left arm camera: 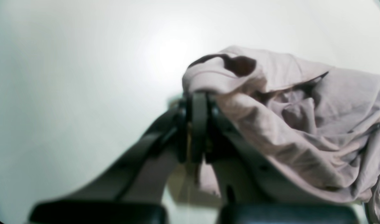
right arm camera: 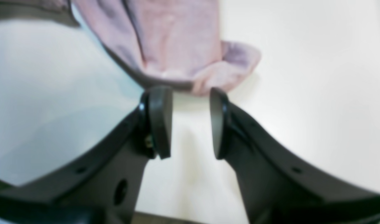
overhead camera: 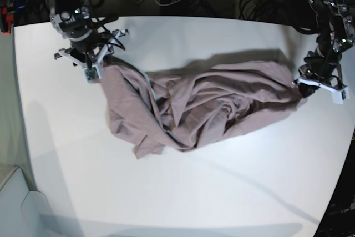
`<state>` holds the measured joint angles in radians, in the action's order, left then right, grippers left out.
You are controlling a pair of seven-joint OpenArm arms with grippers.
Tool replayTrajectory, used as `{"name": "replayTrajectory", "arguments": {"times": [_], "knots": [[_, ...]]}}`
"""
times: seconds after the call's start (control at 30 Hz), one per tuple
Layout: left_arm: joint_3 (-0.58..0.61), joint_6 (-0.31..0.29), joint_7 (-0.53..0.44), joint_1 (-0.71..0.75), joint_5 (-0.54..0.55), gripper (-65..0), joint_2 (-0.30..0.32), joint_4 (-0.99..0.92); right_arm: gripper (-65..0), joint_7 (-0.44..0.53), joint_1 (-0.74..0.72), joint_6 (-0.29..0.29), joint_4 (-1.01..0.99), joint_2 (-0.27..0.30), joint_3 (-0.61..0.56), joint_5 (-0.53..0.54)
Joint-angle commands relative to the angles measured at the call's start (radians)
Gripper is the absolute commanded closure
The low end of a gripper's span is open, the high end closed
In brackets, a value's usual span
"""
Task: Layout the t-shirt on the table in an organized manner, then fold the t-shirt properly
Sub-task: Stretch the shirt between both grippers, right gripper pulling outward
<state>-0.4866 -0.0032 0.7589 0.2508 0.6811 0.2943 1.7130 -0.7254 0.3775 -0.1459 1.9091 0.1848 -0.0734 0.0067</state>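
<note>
Tabletop [overhead camera: 183, 198] fills the near part of my base view, glossy white and smooth, with a rounded front edge. Beyond that bare stretch lies the t-shirt [overhead camera: 199, 109], soft dusty mauve cotton, heaped in deep wrinkles and stretched lengthwise across the middle of the table, one loose corner trailing toward me. At the shirt's right-hand end in the base view, my left gripper [left arm camera: 197, 124] is clamped tight on a bunched fold, the cloth draped over its black fingers, its arm reaching down from the far edge of the table. At the shirt's other end, my right gripper [right arm camera: 190, 123] has its rounded black pads [right arm camera: 160, 121] parted about halfway, empty, poised just short of a rolled hem edge.
</note>
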Motion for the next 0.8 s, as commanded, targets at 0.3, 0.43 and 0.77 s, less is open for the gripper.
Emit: {"name": "replayTrajectory", "arguments": {"times": [0.3, 0.43, 0.77], "knots": [[-0.008, -0.002, -0.019, -0.012, 0.010, -0.4, 0.015, 0.015, -21.4, 0.023, -0.099, -0.004, -0.147, 0.000, -0.047, 0.000], [-0.010, -0.002, -0.019, -0.011, 0.010, -0.4, 0.015, 0.015, -18.7, 0.025, -0.101, -0.004, -0.167, 0.003, -0.061, 0.000], [-0.080, -0.002, -0.019, -0.012, 0.009, -0.4, 0.029, 0.006, 0.0, 0.025, -0.127, -0.004, -0.115, 0.037, 0.062, -0.004]]}}
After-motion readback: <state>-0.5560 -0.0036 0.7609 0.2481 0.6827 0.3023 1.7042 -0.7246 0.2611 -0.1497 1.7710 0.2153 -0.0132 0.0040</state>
